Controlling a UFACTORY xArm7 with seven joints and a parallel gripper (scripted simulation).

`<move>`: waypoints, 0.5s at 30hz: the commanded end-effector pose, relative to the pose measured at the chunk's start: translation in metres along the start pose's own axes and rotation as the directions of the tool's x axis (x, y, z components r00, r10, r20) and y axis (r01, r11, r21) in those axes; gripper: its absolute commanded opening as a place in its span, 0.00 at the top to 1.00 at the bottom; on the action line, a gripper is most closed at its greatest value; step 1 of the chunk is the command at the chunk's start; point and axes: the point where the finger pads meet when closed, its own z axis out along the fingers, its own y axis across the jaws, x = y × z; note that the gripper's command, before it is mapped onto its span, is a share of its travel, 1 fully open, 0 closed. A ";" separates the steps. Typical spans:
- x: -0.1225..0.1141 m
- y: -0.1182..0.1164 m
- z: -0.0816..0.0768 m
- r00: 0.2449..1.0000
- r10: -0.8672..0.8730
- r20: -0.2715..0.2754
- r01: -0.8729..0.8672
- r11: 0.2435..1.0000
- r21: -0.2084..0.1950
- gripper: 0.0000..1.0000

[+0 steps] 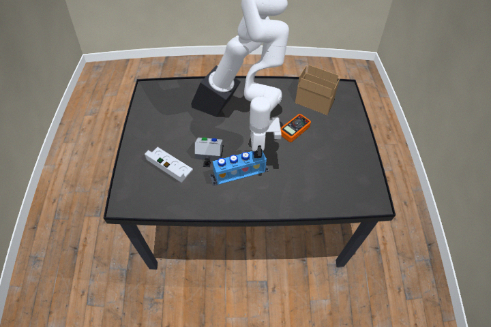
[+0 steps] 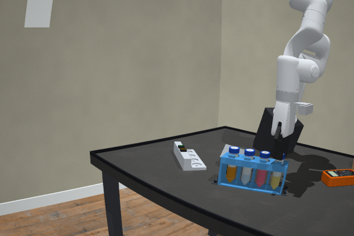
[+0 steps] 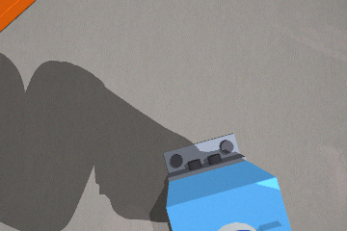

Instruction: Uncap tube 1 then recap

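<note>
matt dark worktop (image 1: 316, 184) with a thin glossy black rim; smooth blue plastic tube rack (image 2: 251, 162) holding clear tubes; glossy white arm shell (image 2: 290, 72); brown corrugated cardboard box (image 1: 316, 90); orange plastic meter (image 1: 295, 127); rough wood-plank floor (image 1: 254, 293).

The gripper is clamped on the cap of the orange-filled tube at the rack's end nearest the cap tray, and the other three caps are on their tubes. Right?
Not quite. The gripper is clamped on the cap at the opposite end of the blue rack, over the yellow-filled tube, farthest from the cap tray. The exterior view shows this. The other three caps are on their tubes.
</note>
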 end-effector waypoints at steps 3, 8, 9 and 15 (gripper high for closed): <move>0.000 0.001 -0.001 1.000 0.002 0.001 -0.002 1.000 -0.002 1.00; 0.000 0.001 -0.001 1.000 0.002 0.001 -0.002 1.000 -0.001 1.00; 0.000 0.001 -0.001 1.000 0.002 0.001 -0.002 1.000 -0.001 1.00; 0.000 0.001 -0.001 0.969 -0.245 0.001 0.245 0.969 -0.001 1.00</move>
